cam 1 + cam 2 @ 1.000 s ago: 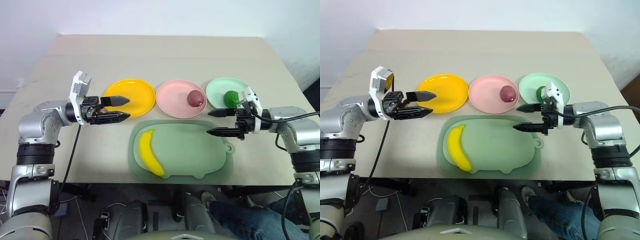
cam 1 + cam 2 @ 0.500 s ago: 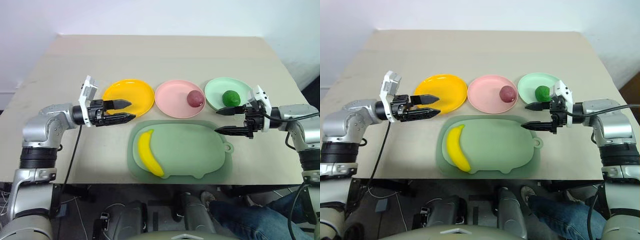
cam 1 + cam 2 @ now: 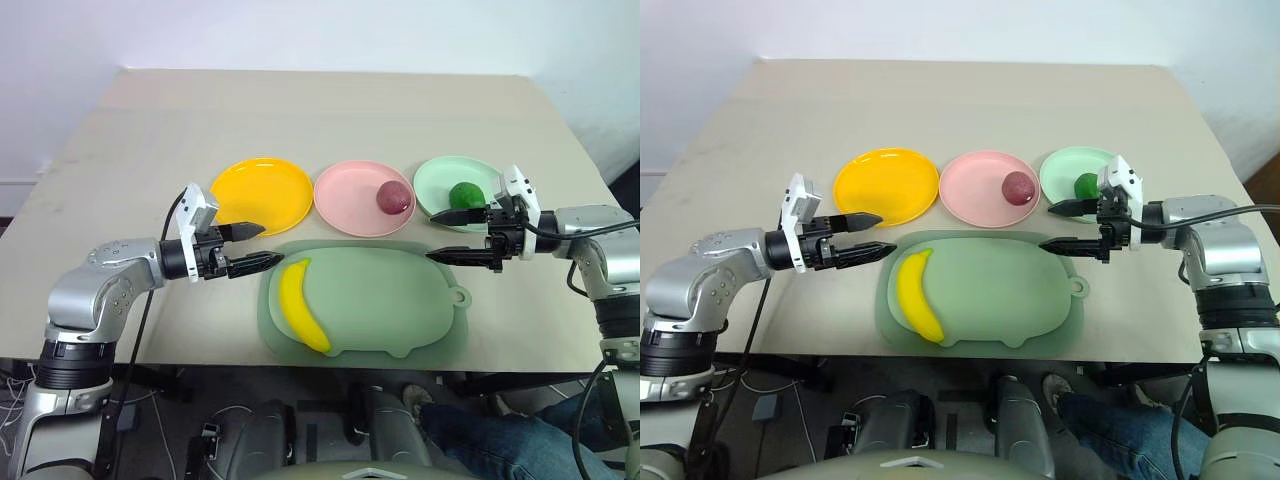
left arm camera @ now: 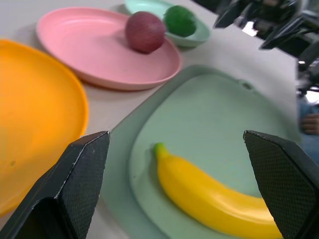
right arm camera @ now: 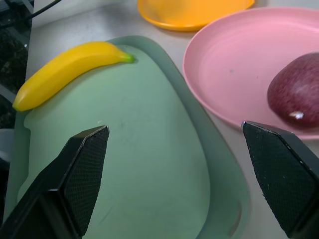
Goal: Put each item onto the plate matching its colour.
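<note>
A yellow banana (image 3: 300,318) lies on the left part of the pale green pig-shaped mat (image 3: 385,298). On the pink plate (image 3: 351,196) rests the reddish-purple fruit (image 3: 394,196), and the dark green fruit (image 3: 465,195) sits on the mint green plate (image 3: 438,180). The yellow plate (image 3: 262,193) holds nothing. My left gripper (image 3: 254,247) is open, low over the table just left of the banana's stem end, pointing right. Open too, my right gripper (image 3: 450,236) hovers at the mat's right end, pointing left, just in front of the green plate.
The three plates stand in a row behind the mat on a beige table (image 3: 330,110). The table's front edge runs just below the mat. A black cable (image 3: 148,300) hangs from my left arm over that edge.
My left gripper has dropped and swung from in front of the yellow plate toward the mat, ending beside the banana's tip. The right gripper has hardly moved. Both stayed open.
</note>
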